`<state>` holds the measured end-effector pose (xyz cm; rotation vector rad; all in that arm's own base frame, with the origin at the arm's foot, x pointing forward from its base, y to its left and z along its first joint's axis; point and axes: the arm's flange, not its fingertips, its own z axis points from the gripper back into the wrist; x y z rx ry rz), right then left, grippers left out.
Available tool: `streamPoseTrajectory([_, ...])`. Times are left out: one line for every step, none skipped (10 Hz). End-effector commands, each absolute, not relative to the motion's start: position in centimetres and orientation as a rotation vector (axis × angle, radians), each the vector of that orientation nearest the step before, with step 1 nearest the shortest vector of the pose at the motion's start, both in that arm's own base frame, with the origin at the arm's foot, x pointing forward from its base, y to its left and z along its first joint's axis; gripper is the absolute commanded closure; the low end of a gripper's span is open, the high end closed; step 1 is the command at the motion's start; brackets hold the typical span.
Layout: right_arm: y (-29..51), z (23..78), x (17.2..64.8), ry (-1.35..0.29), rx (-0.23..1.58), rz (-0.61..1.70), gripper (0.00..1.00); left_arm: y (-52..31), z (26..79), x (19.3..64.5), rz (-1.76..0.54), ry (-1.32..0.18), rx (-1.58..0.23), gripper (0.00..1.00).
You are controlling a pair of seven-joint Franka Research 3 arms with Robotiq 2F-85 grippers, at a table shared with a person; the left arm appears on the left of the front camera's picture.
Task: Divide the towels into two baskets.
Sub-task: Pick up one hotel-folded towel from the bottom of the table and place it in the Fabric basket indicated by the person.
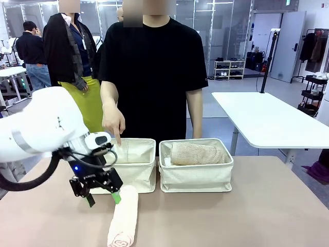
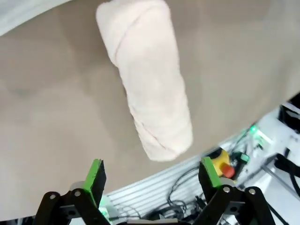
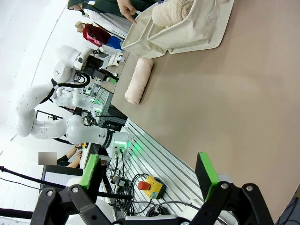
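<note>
Green-padded and spread wide, the left gripper (image 1: 103,194) hovered empty above the cream towel (image 1: 123,216) lying on the desk (image 1: 247,211) at six o'clock of the left basket (image 1: 134,170). The person's hand (image 1: 113,121) pointed into that basket; a descent off the roll's middle could pinch loose terry and unroll it. The right gripper (image 3: 147,178) hung released, well apart.

Person's hand (image 1: 114,121) over left basket (image 1: 134,165)
</note>
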<state>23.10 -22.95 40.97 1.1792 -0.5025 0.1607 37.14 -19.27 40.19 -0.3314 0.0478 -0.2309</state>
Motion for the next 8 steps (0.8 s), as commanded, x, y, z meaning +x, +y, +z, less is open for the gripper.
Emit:
streamPoseTrajectory([-22.9,41.2,22.9,-0.515,1.182,0.168,0.00,-21.3,38.3,36.7,-0.193,-0.045,-0.257,0.00])
streamPoseTrajectory([-22.9,41.2,22.9,-0.515,1.182,0.168,0.00,-22.2,36.8,36.6,-0.159,-0.035,-0.262,0.00])
streamPoseTrajectory([-22.9,41.2,22.9,-0.515,1.182,0.168,0.00,-22.7,35.6,37.1,-0.111,-0.061,-0.256,0.00])
streamPoseTrajectory([-22.9,41.2,22.9,-0.515,1.182,0.168,0.00,-23.2,35.2,37.4,-0.091,-0.078,-0.258,0.00])
streamPoseTrajectory([-22.9,41.2,22.9,-0.515,1.182,0.168,0.00,-24.1,34.8,37.3,-0.093,-0.070,-0.257,0.00])
streamPoseTrajectory([-22.9,41.2,22.9,-0.515,1.182,0.168,0.00,-24.7,34.5,37.2,-0.104,-0.065,-0.253,0.00])
streamPoseTrajectory([-22.9,41.2,22.9,-0.515,1.182,0.168,0.00,-25.0,34.1,37.5,-0.091,-0.070,-0.218,0.00])
streamPoseTrajectory([-22.9,41.2,22.9,-0.515,1.182,0.168,0.00,-25.1,33.6,37.8,-0.065,-0.055,-0.194,0.00])
